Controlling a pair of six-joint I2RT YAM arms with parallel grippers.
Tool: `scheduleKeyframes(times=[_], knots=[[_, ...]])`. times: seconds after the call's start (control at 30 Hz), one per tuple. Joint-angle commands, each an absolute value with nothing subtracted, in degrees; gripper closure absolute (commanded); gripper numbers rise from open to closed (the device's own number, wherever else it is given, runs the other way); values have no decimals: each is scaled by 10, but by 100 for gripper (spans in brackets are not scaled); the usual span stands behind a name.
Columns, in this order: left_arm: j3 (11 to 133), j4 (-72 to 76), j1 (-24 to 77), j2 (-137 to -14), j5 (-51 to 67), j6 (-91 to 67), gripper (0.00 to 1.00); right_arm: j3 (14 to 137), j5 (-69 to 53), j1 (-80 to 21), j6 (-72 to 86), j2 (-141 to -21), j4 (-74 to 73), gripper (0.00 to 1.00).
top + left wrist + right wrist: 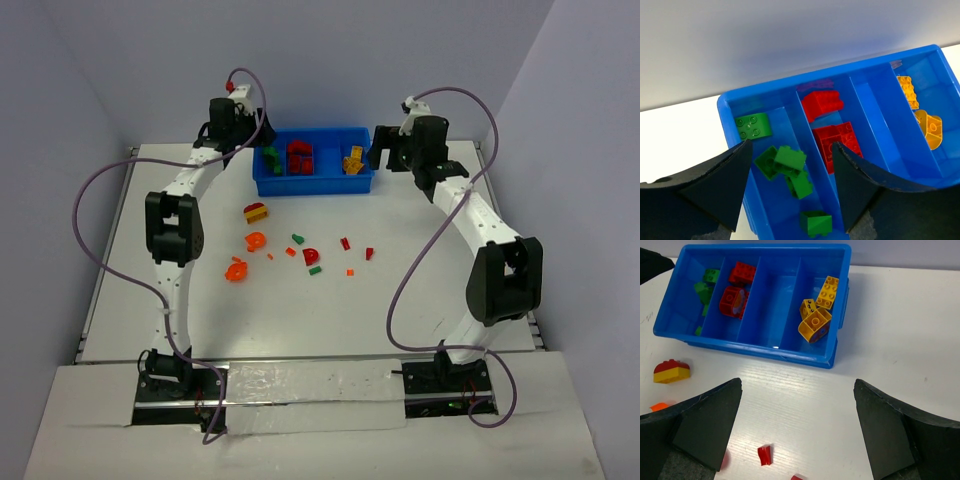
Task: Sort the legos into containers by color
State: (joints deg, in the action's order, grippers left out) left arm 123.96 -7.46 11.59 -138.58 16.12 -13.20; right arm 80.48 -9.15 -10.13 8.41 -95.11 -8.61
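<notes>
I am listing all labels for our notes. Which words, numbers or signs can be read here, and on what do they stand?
None can be read.
Purple marks on the far wall of the blue tray: too blurred to read.
Faint grey marks on the table: too faint to read.

The left gripper (260, 137) and right gripper (381, 152) are hovering at opposite ends of the blue tray (315, 187); loose legos (256, 240) are lying on the table (300, 320).

One blue tray (310, 187) of four compartments (770, 295). Inside: five green legos (790, 157), three red legos (822, 103), three yellow legos (814, 324). Loose on the table (300, 320): about eleven small pieces (311, 256), two of them green. Two arms (175, 225)
</notes>
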Motion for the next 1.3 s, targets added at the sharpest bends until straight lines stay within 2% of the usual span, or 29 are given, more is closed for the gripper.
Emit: scheduleKeyframes(times=[0.0, 0.17, 0.33, 0.5, 0.57, 0.67, 0.87, 1.03, 1.27], knots=[[1276, -67, 119, -1390, 178, -128, 25, 793, -101, -104, 98, -947, -77, 0], [1269, -77, 117, -1359, 192, -121, 25, 788, -104, -105, 95, -942, -77, 0], [1155, -88, 93, -1239, 256, -114, 28, 777, -112, -105, 92, -933, -81, 0], [977, -125, 55, -1081, 316, -91, 38, 754, -115, -107, 90, -912, -78, 0], [844, -115, 48, -1013, 307, -55, 39, 743, -116, -108, 89, -905, -75, 0], [763, -106, 47, -946, 315, 14, 40, 735, -120, -109, 89, -900, -76, 0], [744, -160, 47, -948, 318, 71, 40, 725, -125, -115, 96, -892, -84, 0], [717, -132, 55, -971, 320, 80, 29, 706, -127, -120, 98, -873, -92, 0], [720, -108, 68, -1026, 314, 137, 20, 700, -130, -122, 97, -869, -101, 0]])
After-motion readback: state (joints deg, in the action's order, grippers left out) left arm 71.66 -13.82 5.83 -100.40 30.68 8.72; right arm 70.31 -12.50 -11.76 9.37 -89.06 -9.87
